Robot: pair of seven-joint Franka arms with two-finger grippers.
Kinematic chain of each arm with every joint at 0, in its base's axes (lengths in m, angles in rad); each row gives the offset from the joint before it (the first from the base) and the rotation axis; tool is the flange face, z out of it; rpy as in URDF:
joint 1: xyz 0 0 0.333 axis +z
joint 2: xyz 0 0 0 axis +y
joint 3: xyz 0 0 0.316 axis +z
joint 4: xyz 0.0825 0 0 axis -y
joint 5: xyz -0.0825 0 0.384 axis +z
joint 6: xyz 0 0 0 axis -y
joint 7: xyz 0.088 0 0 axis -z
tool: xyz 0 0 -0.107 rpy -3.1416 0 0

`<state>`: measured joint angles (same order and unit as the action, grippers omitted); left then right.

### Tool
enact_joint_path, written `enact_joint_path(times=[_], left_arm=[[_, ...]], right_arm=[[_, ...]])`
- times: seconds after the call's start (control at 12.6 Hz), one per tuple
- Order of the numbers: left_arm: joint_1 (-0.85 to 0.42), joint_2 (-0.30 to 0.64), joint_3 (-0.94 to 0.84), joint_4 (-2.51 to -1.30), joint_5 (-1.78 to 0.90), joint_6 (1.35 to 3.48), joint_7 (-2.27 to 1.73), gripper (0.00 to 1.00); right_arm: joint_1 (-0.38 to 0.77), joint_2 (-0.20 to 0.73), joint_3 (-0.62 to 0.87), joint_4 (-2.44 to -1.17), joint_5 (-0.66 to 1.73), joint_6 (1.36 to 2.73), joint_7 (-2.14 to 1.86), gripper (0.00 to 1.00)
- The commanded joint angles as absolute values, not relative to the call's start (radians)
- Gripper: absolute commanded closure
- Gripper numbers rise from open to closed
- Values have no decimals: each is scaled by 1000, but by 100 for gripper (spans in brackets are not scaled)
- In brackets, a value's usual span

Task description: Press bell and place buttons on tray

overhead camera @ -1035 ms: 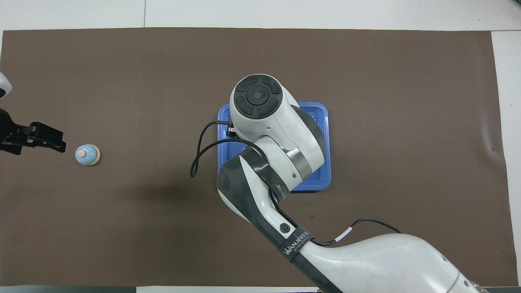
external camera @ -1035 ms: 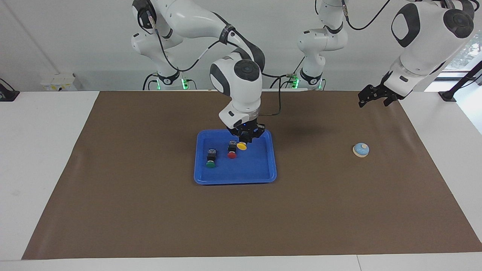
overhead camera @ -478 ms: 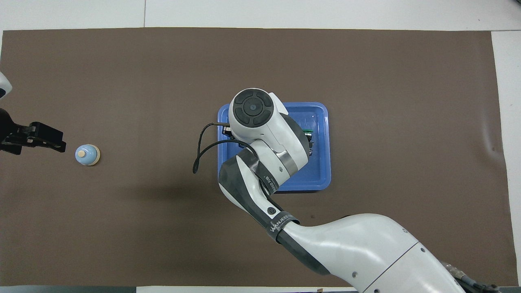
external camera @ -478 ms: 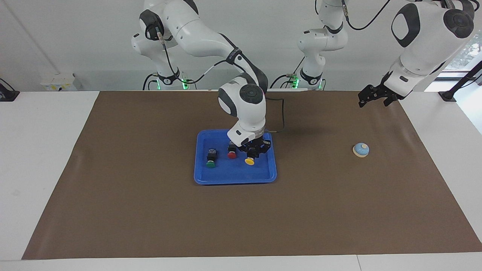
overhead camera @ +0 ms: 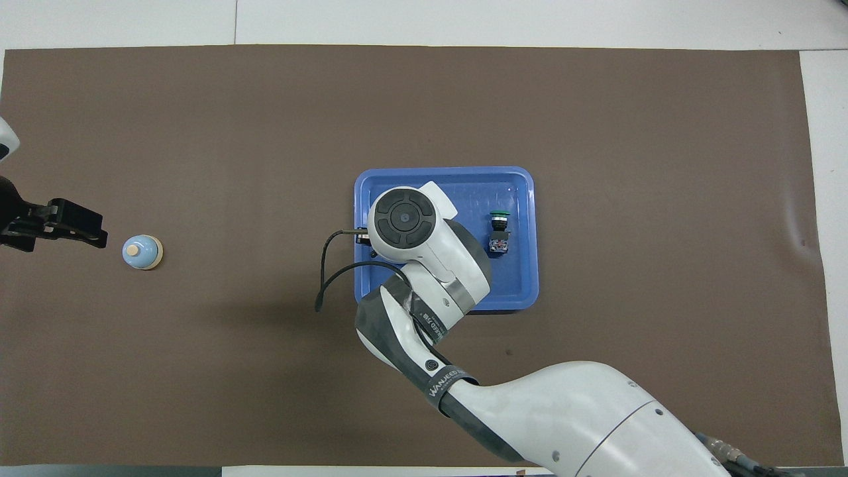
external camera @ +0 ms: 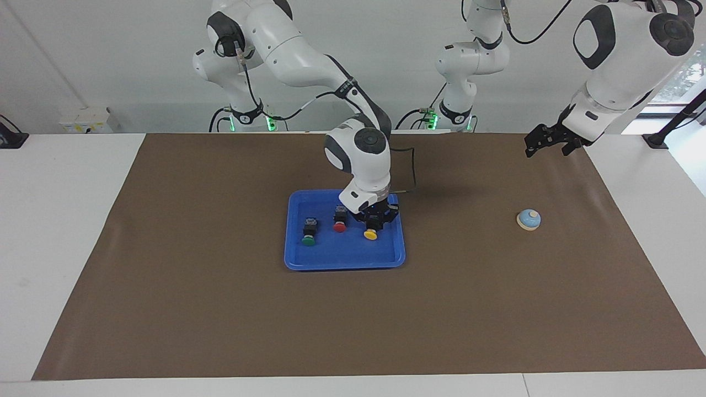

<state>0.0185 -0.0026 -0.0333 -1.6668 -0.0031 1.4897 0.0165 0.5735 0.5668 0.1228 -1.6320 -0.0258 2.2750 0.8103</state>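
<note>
Facing view: the right gripper (external camera: 374, 219) sits low in the blue tray (external camera: 386, 255), its jaws apparently closed on the yellow button (external camera: 370, 234) beside the red button (external camera: 340, 226) and green button (external camera: 309, 240). Overhead, the arm hides the red one. The left gripper's (external camera: 546, 143) jaws stand wide, near the bell (external camera: 528, 219).
</note>
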Motion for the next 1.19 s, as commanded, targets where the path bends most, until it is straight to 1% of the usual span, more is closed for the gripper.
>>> enact_joint_path(times=[0.0,0.24,0.4,0.56,0.88,0.96,1.12], left_arm=[[17,-15,-29,-1666,-8,1477,8,0],[17,-15,-29,-1666,-8,1477,8,0],[17,-14,-29,-1666,-8,1477,8,0],[17,-15,-29,-1666,-8,1477,8,0],[17,-15,-29,-1666,-8,1477,8,0],[17,-15,-29,-1666,-8,1477,8,0],[17,-15,-29,-1666,-8,1477,8,0]], right_arm=[[565,508,123,-1661,-29,2244,837,0],[479,428,123,-1615,-17,2113,828,0],[414,346,123,-1621,-15,2033,801,0],[339,269,123,-1621,-15,1912,670,0],[189,180,123,-1618,-14,1726,305,0],[146,143,124,-1618,-14,1677,229,0],[68,80,124,-1618,43,1632,152,0]])
